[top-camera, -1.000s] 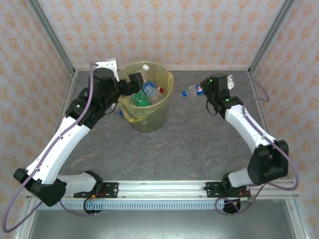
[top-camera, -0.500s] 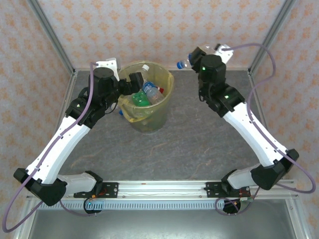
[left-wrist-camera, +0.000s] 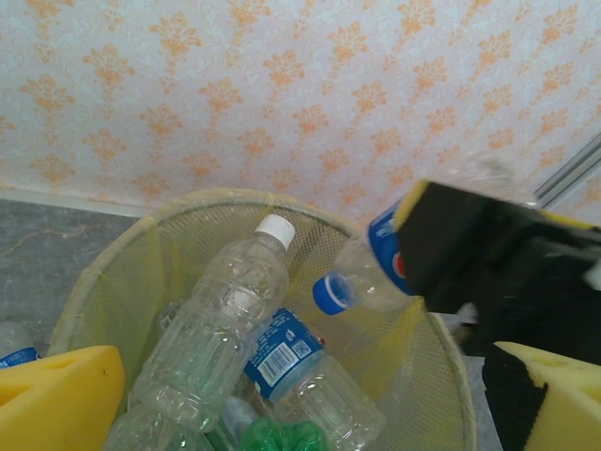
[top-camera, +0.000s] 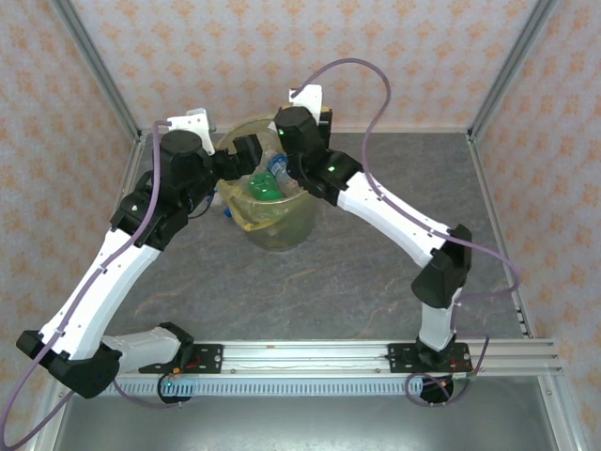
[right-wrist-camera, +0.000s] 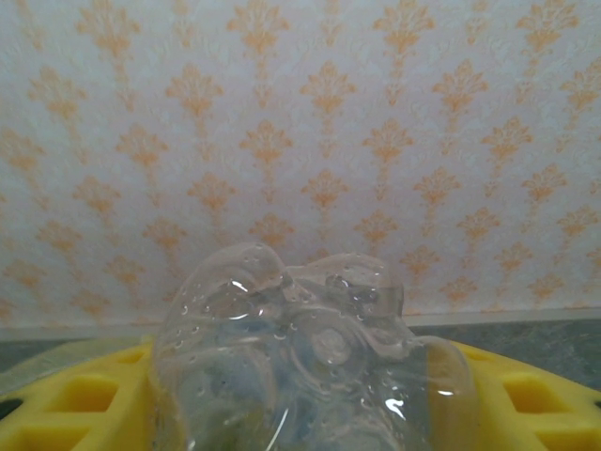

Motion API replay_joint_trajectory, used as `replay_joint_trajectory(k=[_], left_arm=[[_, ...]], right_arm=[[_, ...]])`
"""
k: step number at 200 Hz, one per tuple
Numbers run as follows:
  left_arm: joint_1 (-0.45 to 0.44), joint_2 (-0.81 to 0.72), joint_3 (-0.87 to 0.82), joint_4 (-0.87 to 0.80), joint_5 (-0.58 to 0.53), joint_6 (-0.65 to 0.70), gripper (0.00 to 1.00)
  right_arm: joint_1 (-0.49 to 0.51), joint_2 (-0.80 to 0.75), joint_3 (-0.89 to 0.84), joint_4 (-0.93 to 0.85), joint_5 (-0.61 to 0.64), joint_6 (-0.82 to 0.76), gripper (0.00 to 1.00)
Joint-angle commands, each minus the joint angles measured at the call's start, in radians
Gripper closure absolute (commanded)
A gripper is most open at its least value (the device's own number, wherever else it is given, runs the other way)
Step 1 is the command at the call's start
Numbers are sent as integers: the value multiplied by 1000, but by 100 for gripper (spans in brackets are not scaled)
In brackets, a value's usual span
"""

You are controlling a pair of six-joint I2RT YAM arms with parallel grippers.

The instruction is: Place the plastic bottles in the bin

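Note:
The bin [top-camera: 282, 230] with its yellow liner stands at the back left of the table. Several plastic bottles lie in it: a clear one with a white cap [left-wrist-camera: 221, 324], a blue-labelled one [left-wrist-camera: 310, 376] and a green one [top-camera: 266, 188]. My right gripper [top-camera: 282, 162] hangs over the bin's far rim, shut on a clear blue-labelled bottle [left-wrist-camera: 362, 277] whose blue cap [left-wrist-camera: 331, 292] points down into the bin. The bottle's base [right-wrist-camera: 300, 348] sits between my yellow pads [right-wrist-camera: 84, 404]. My left gripper [left-wrist-camera: 300, 395] is open over the bin's near-left side, holding nothing.
One more blue-labelled bottle [left-wrist-camera: 14, 349] lies on the table just outside the bin's left side. The patterned back wall and the metal frame posts [top-camera: 94, 70] stand close behind the bin. The two grippers are close together above the bin.
The right arm has swung from the back right of the table leftward to above the bin, carrying its bottle. The left arm has drawn back slightly.

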Motion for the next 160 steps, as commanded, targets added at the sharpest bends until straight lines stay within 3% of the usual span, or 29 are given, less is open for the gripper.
replay_joint_trajectory(k=[1,80,124,160], left_arm=[[4,-20,-4,-24,-33,20,1],[3,-4,-1,-14,-22,23,1],[4,1,5,-21,-21,29,1],[4,11,15,-28,-17,34,1]], right_arm=[[2,32,72,-44,70,-51,39],[2,147,137,-66,65,-139,38],[2,185,139,-122,1,-104,38],[5,194,144,-161,-42,-79,28]])
